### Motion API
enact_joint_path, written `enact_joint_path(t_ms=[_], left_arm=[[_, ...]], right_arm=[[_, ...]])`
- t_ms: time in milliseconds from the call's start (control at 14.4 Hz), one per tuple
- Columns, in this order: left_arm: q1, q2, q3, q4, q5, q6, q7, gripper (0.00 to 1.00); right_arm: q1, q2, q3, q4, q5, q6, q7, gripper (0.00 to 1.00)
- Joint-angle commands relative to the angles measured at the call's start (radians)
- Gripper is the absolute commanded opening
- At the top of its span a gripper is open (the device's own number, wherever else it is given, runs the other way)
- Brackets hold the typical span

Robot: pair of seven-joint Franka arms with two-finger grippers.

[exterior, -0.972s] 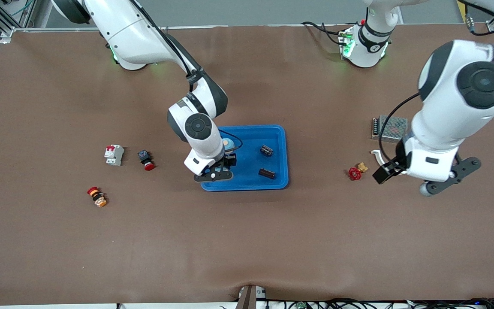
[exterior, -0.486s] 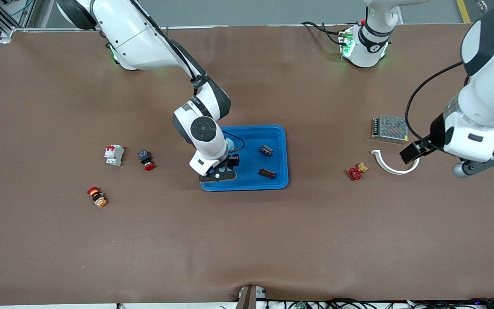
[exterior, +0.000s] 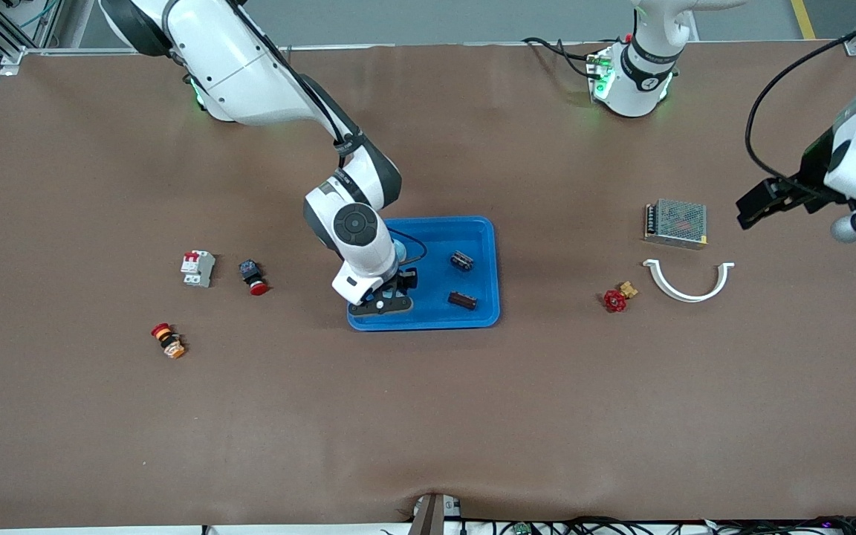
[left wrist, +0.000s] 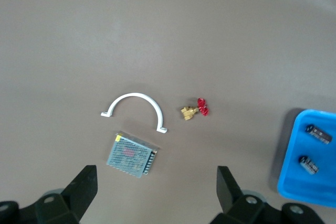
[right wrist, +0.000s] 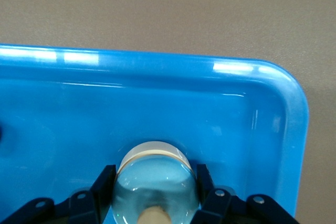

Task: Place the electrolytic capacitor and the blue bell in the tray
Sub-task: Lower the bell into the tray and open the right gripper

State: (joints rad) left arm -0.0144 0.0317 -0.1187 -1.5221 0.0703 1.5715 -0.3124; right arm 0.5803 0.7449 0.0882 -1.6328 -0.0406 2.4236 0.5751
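Tray at table centre. Two capacitors lie in it, one at 6 o'clock of the other. Bell sits in the tray's 9 o'clock end. Valve, bracket and power supply lie toward 3 o'clock; breaker and two buttons toward 9 o'clock.

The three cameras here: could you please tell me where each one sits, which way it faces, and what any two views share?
Front view: high across the table, facing both arm bases; shows the right gripper low in the tray and the left gripper raised near the power supply.
Left wrist view: looks down between its open fingers at the white clamp, red valve and tray edge, all also in the front view.
Right wrist view: looks into the tray at the blue bell between its fingers.
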Motion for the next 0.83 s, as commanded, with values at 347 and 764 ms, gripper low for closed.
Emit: enact_joint_path(t_ms=[347, 764], left_arm=[[-0.041, -0.111, 0.03, -0.128, -0.024, -0.007, 0.064, 1.0], [-0.03, -0.17, 0.019, -0.199, -0.053, 0.004, 0.113, 1.0]], right_arm=[[0.013, -0.002, -0.012, 0.005, -0.019, 0.003, 0.017, 1.0], [0.012, -0.135, -0.01, -0.047, -0.019, -0.092, 0.019, 1.0]])
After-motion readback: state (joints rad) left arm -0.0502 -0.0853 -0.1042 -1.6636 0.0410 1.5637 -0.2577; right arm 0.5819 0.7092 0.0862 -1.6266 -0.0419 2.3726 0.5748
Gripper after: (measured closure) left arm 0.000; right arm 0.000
